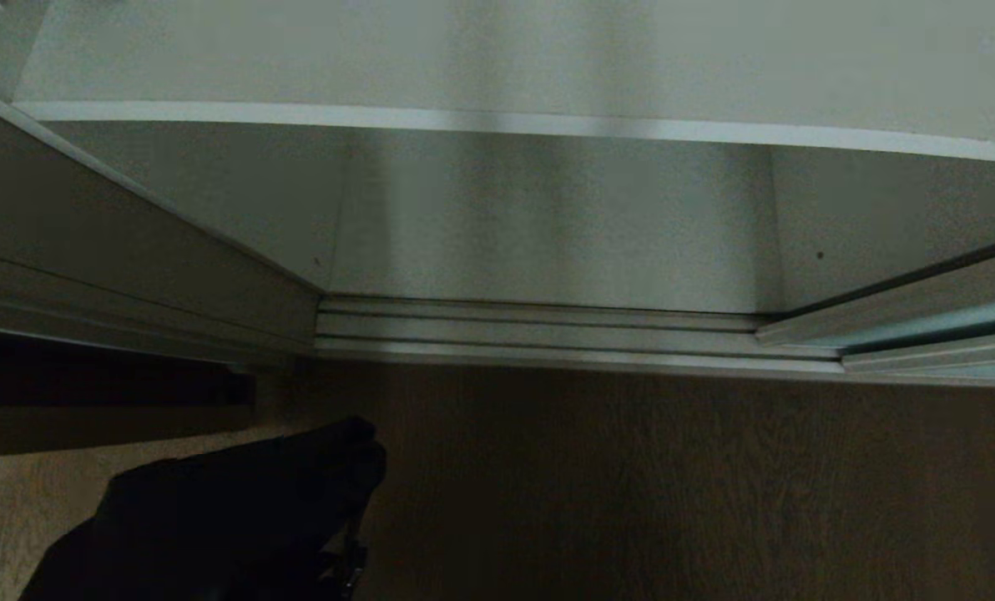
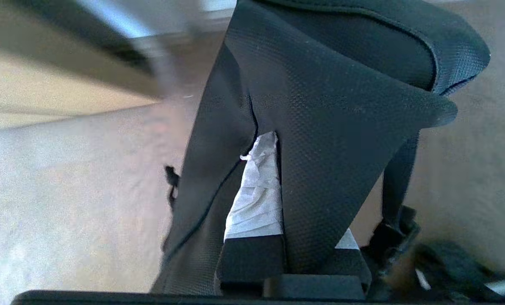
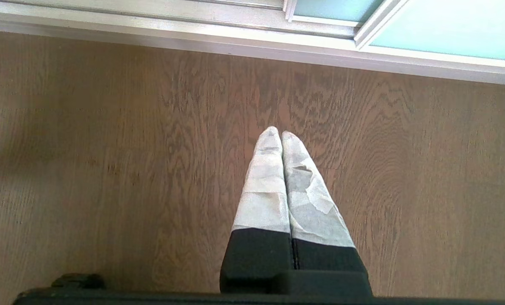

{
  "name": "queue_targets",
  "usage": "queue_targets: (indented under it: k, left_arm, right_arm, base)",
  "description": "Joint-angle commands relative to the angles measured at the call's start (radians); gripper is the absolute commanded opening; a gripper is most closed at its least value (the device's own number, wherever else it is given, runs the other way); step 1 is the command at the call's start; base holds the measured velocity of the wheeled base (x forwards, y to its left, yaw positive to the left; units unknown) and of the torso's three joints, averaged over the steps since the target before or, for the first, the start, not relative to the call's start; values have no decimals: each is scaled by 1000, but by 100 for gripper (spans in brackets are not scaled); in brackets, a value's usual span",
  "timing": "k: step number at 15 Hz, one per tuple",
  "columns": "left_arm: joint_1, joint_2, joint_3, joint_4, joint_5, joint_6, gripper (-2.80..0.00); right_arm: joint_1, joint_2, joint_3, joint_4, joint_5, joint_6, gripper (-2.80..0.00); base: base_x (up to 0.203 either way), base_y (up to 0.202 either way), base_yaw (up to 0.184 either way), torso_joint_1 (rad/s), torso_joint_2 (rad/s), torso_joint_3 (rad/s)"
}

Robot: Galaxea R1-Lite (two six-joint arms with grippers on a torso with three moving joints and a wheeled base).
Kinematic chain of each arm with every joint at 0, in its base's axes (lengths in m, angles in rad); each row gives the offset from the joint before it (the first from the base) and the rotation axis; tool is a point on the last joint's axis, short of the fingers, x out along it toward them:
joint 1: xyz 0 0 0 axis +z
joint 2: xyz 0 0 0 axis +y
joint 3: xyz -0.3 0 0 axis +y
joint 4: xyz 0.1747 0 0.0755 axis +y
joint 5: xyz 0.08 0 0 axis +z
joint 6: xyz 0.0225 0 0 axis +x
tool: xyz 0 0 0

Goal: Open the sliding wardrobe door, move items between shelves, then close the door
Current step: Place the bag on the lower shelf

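My left gripper is shut on a black strappy bundle. Its textured fabric runs between the white-taped fingers, and a strap with a buckle hangs beside them. In the head view the bundle shows low at the left over the wooden floor, in front of the wardrobe, and the gripper is out of view. A light-grey shelf with a white front edge spans the open wardrobe. The sliding wardrobe door stands off to the right. My right gripper hangs shut and empty above the floor.
The ribbed silver floor track runs along the wardrobe's foot. Below the shelf is a bare grey compartment between a left side wall and a right one. A dark gap lies at the left.
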Motion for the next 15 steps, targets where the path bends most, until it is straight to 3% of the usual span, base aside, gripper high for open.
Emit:
queue_targets:
  k: [1, 5, 10, 12, 15]
  left_arm:
    - [-2, 237, -23, -30, -27, 6, -280]
    - [-14, 491, -62, -142, -58, -12, -280]
    - [-135, 757, -159, -225, -67, -46, -280]
    - [-217, 856, -192, -320, -21, -67, -280]
    - [-363, 951, -275, -519, 143, -135, -280]
  right_arm:
    - [0, -2, 0, 0, 0, 0, -280]
    - [0, -2, 0, 0, 0, 0, -280]
    - [0, -2, 0, 0, 0, 0, -280]
    - [0, -2, 0, 0, 0, 0, -280]
    - [0, -2, 0, 0, 0, 0, -280]
  base:
    - [0, 0, 0, 0, 0, 0]
    - [0, 0, 0, 0, 0, 0]
    - [0, 0, 0, 0, 0, 0]
    - [0, 0, 0, 0, 0, 0]
    - [0, 0, 0, 0, 0, 0]
